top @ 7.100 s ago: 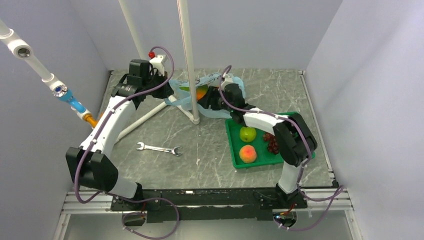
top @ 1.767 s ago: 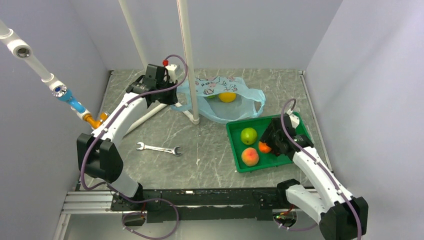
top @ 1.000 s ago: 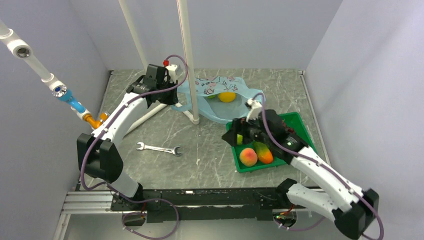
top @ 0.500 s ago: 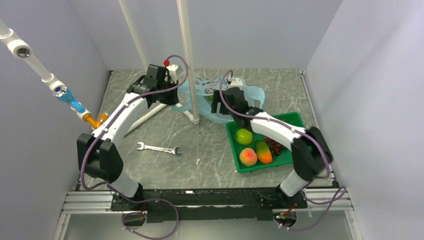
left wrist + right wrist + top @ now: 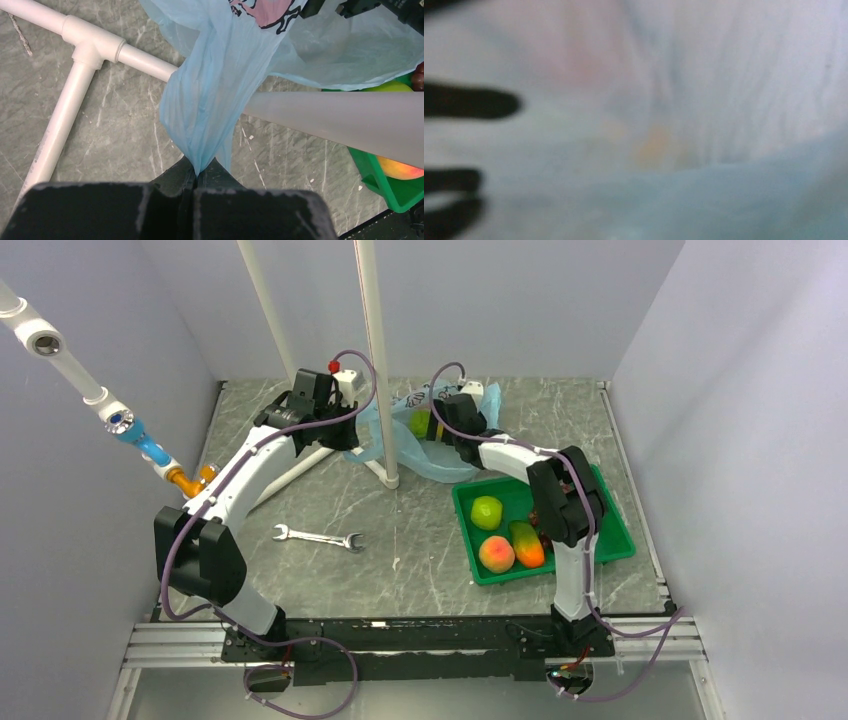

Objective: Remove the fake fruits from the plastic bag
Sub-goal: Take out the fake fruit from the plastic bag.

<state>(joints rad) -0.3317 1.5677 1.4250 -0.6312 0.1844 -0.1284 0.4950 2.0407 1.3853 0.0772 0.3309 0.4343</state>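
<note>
The light-blue plastic bag lies at the back middle of the table. My left gripper is shut on its bunched left edge, as the left wrist view shows, with the bag fanning out from the jaws. My right gripper is pushed into the bag's mouth, its fingers open. A lime shows beside it. The right wrist view is a blur of bag plastic with a faint orange patch. The green apple, peach, mango and part of the grapes lie in the green tray.
A white upright pole stands just in front of the bag, and its base pipes run along the table; the pipes also show in the left wrist view. A wrench lies at the front left.
My right arm has left the mango in the tray and swung back to the bag, reaching further into its mouth. My left gripper has held the bag's edge still.
</note>
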